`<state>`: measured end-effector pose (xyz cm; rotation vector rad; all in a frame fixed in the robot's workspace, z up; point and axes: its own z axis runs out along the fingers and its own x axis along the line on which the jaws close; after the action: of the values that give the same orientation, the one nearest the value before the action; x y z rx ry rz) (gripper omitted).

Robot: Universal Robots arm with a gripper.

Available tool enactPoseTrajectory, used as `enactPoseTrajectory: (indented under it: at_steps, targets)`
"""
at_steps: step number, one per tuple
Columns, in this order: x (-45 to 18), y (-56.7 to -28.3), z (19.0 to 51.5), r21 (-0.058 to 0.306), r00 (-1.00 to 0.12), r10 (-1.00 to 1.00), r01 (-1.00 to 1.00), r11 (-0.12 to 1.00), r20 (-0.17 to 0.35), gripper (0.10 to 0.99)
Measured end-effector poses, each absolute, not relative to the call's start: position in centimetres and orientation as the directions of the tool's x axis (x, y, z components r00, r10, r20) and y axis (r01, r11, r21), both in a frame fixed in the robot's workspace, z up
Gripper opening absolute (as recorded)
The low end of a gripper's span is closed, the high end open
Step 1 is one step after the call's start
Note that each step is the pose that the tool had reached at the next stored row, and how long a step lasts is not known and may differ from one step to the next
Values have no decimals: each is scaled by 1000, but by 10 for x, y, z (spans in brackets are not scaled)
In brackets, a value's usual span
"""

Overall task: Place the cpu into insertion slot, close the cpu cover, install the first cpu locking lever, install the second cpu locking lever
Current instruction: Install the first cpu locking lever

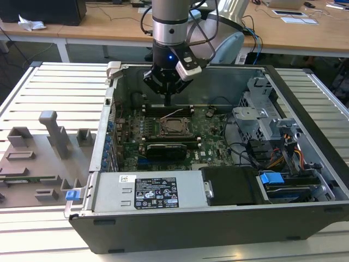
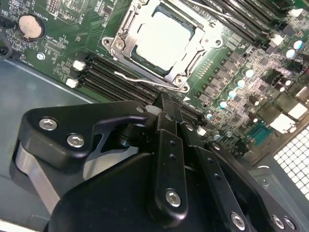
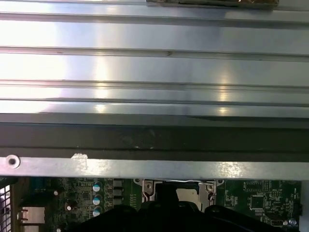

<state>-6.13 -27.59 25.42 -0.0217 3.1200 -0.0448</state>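
Claw (image 1: 167, 101) fingers are pressed together on nothing, and it hangs near the insertion slot (image 2: 144, 59), just off its far side in the exterior view. Seated in that slot is the cpu (image 2: 161, 39), a pale silvery-beige square with a smooth matte top. The silver-grey cpu cover (image 2: 124, 34) lies flat around its edges. A thin wire lever (image 2: 137, 79) runs beside the slot.

power supply (image 1: 147, 191) inside case (image 1: 218, 226) | coin cell (image 2: 30, 26) (round) | grey fixtures (image 1: 43, 158) beside case
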Motion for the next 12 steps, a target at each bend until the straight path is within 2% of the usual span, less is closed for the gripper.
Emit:
enactPoseTrajectory:
  at_steps: [5,7,12]
  targets:
    - [-61,-278,253,1,-1000,1,1,1000,-21,106]
    - [-61,-282,252,39,-1000,7,6,999,-21,106]
    - [-61,-282,251,39,-1000,7,6,999,-21,106]
